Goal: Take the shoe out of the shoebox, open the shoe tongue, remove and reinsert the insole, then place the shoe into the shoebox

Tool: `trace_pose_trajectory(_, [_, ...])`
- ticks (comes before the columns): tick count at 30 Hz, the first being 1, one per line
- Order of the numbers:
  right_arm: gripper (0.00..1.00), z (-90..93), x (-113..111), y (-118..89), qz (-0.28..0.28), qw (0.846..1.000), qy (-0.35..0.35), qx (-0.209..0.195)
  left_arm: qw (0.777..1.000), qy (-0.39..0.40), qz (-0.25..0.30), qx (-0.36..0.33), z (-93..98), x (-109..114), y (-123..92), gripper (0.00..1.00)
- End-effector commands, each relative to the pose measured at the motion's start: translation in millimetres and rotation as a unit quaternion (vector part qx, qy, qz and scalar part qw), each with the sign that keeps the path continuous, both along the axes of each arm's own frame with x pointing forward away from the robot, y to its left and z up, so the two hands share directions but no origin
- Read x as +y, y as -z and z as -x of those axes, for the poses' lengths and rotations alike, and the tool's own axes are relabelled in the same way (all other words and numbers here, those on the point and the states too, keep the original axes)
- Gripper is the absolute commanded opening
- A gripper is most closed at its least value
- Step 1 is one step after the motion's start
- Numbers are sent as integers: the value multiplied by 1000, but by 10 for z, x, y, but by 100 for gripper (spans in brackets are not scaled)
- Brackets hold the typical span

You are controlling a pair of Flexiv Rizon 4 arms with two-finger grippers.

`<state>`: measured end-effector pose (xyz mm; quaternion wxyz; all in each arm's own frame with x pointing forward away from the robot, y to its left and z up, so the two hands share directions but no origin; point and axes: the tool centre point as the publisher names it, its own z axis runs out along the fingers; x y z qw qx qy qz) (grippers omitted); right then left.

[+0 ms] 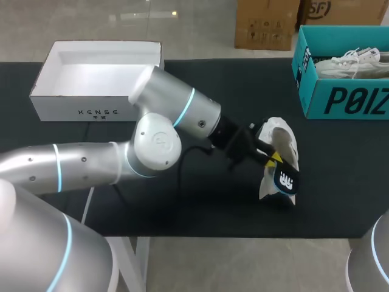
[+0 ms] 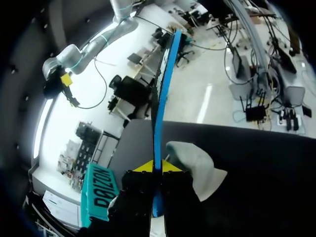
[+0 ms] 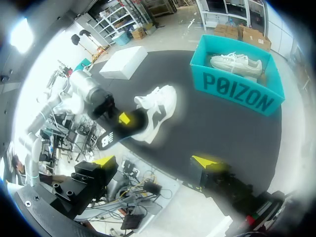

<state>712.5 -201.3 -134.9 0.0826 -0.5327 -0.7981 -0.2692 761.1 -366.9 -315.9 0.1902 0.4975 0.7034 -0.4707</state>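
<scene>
White sneaker [image 1: 282, 141] lies on the black table [image 1: 182, 201], just ahead of the left gripper [image 1: 273, 159], whose yellow-tipped fingers are pressed onto a dark, blue-edged insole [image 1: 286, 179] from both sides. The insole's far end reaches the sneaker's opening; whether it sits inside cannot be told. In the left wrist view the insole [image 2: 159, 123] runs edge-on between the tips, with the sneaker [image 2: 195, 165] beside them. The right gripper [image 3: 154, 162] hangs with fingers spread wide, well apart from the sneaker [image 3: 157, 109]. Beyond its fingers stands a teal cardboard shoebox [image 3: 237, 96] holding a second white sneaker [image 3: 236, 63]. A white open box [image 1: 79, 108] stands far from both grippers.
</scene>
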Motion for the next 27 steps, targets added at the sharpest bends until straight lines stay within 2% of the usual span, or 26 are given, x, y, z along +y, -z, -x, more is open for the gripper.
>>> trace_pose_trajectory(1, [100, -13, -3, 0, 1, 1000, -1, 2, 1000, -1, 13, 2, 47, -41, -4, 0])
trace_pose_trajectory(16, [100, -13, -3, 0, 1, 1000, -1, 2, 997, -23, 69, 3, 241, -68, -262, 0])
trace_pose_trajectory(23, [100, -13, -3, 0, 1, 1000, -1, 2, 996, -58, 74, -10, 315, 37, -330, 0])
trace_pose_trajectory(27, [100, -13, -3, 0, 1, 1000, -1, 2, 994, -75, 82, -12, 366, 101, -282, 0])
